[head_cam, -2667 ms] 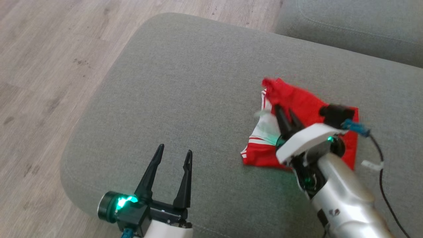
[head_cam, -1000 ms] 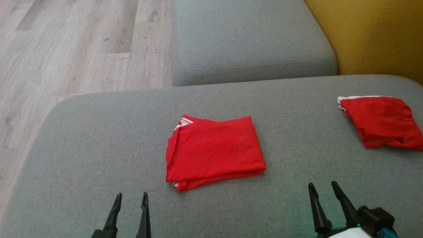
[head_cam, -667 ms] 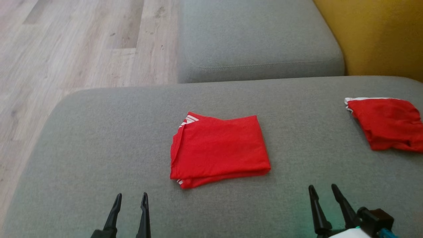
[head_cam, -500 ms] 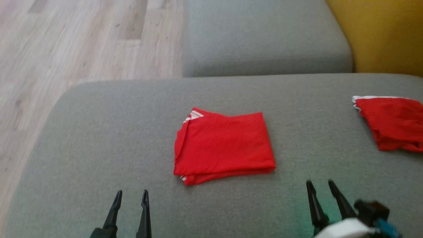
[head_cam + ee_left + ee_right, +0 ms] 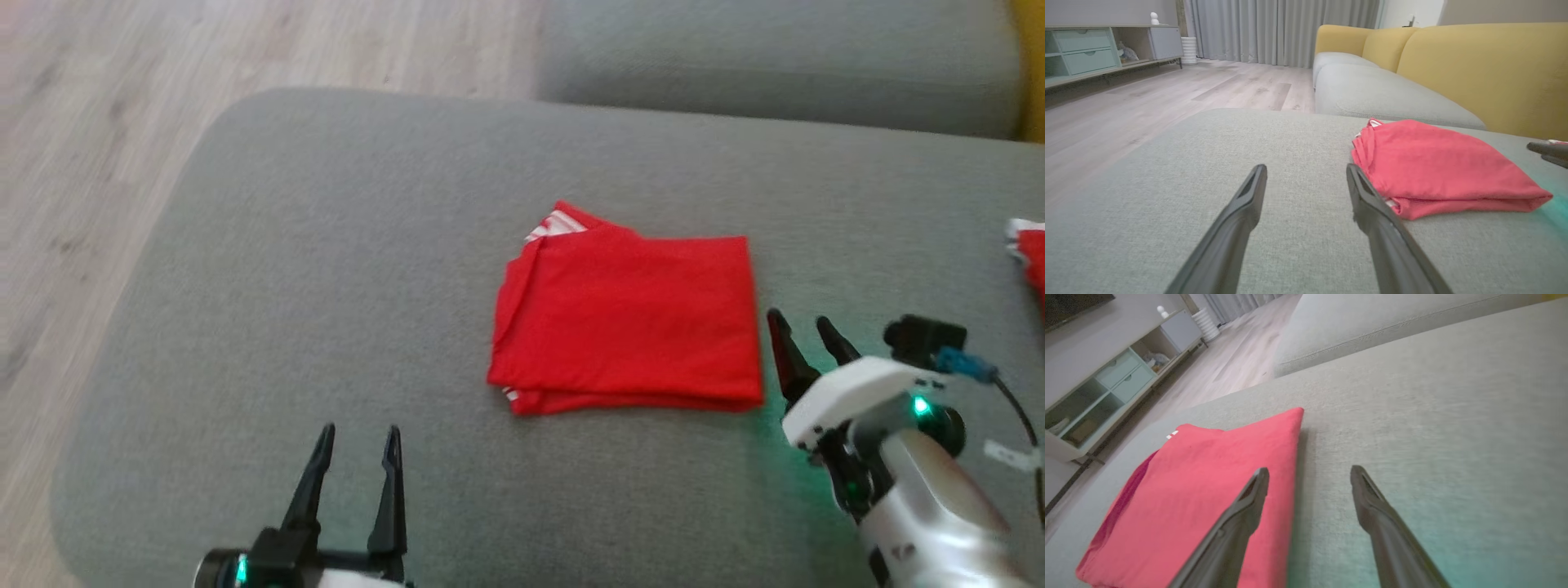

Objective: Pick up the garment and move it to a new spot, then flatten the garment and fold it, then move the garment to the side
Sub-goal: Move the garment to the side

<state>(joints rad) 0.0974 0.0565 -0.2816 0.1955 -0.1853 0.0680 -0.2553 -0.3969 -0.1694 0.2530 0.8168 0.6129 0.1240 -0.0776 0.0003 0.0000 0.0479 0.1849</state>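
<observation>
On the grey sofa cushion (image 5: 326,245), near the middle of the head view, the garment (image 5: 624,314) lies folded into a flat red rectangle, with striped trim peeking out at its 11 o'clock corner. The right end effector (image 5: 796,317) sits at the garment's 4 o'clock. Its fingers are apart and straddle the right edge, apparently lined up to pinch it for the move aside. The left end effector (image 5: 361,428) waits at 7 o'clock, well apart from the cloth, also spread and empty. Compared with half a second earlier, the head camera has swung, so the other red bundle (image 5: 1030,253) is almost off at 3 o'clock. The right end effector has advanced from below the fold to beside it.
</observation>
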